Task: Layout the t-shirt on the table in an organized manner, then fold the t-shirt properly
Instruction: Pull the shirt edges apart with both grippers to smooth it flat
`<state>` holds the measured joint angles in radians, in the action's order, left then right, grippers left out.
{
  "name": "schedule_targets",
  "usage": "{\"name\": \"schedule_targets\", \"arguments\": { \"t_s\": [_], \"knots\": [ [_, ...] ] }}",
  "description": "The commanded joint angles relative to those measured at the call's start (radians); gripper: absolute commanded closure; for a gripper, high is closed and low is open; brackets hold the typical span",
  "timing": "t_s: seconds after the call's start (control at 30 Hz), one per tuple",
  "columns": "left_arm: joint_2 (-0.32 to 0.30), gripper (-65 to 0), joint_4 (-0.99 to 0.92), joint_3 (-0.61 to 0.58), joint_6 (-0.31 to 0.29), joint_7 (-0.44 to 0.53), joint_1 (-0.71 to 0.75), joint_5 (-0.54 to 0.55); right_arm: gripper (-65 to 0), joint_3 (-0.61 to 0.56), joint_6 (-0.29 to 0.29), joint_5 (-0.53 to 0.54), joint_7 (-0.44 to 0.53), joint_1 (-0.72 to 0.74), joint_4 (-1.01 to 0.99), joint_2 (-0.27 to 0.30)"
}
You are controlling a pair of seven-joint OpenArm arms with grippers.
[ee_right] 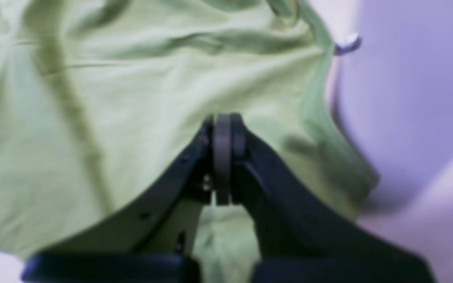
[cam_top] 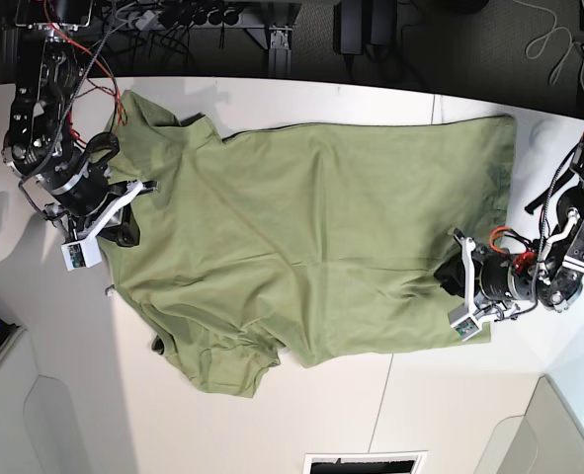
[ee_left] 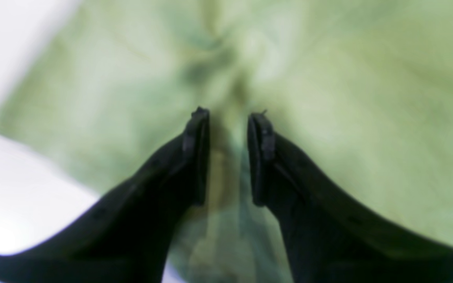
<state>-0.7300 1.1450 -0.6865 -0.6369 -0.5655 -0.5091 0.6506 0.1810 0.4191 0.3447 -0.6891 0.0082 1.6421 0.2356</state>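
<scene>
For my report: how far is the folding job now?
Done: the t-shirt lies mostly spread on the table. In hand: the right gripper pinches the collar end; the left gripper straddles a pinched ridge at the hem corner. Left: smoothing the bunched sleeve, all folds.
</scene>
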Motion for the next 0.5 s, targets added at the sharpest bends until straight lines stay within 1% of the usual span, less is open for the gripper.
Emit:
{"name": "schedule_targets", "arguments": {
  "t_s": [0.0, 0.07, 0.1, 0.17, 0.23, 0.3, 0.33, 0.4, 0.47],
  "knots": [
    [-0.007, -17.6, 0.008, 0.012, 0.008, 0.035, -0.006, 0.0, 0.0, -0.003, 0.002, -0.001, 0.016, 0.031, -0.027, 0.011],
    [0.005, -17.6, -0.011, 0.012, 0.043, 0.057, 0.036, -0.055, 0.0, -0.014, 0.01, -0.046, 0.013, 0.065, -0.113, 0.011],
    [0.008, -17.6, -0.024, 0.012, 0.051, 0.064, 0.056, -0.085, 0.0, -0.015, 0.012, -0.075, 0.01, 0.072, -0.148, 0.011],
    [0.008, -17.6, -0.051, 0.012, 0.049, 0.072, 0.09, -0.12, 0.0, -0.013, 0.008, -0.12, 0.011, 0.068, -0.187, 0.018],
    [-0.004, -17.6, -0.069, 0.012, 0.049, 0.076, 0.114, -0.124, 0.0, 0.006, -0.014, -0.135, 0.012, 0.048, -0.193, 0.031],
    [-0.025, -17.6, -0.066, 0.014, 0.049, 0.075, 0.132, -0.114, 0.0, 0.035, -0.042, -0.115, 0.019, 0.028, -0.191, 0.051],
    [-0.034, -17.6, -0.06, 0.014, 0.043, 0.064, 0.138, -0.098, 0.0, 0.053, -0.042, -0.095, 0.021, 0.021, -0.191, 0.058],
    [-0.048, -17.6, -0.031, 0.014, 0.012, 0.037, 0.148, -0.063, 0.0, 0.093, -0.029, -0.049, 0.024, 0.003, -0.183, 0.065],
    [-0.065, -17.6, 0.004, 0.014, 0.006, 0.019, 0.16, -0.035, 0.0, 0.128, 0.002, -0.003, 0.023, -0.014, -0.167, 0.063]
  ]
}}
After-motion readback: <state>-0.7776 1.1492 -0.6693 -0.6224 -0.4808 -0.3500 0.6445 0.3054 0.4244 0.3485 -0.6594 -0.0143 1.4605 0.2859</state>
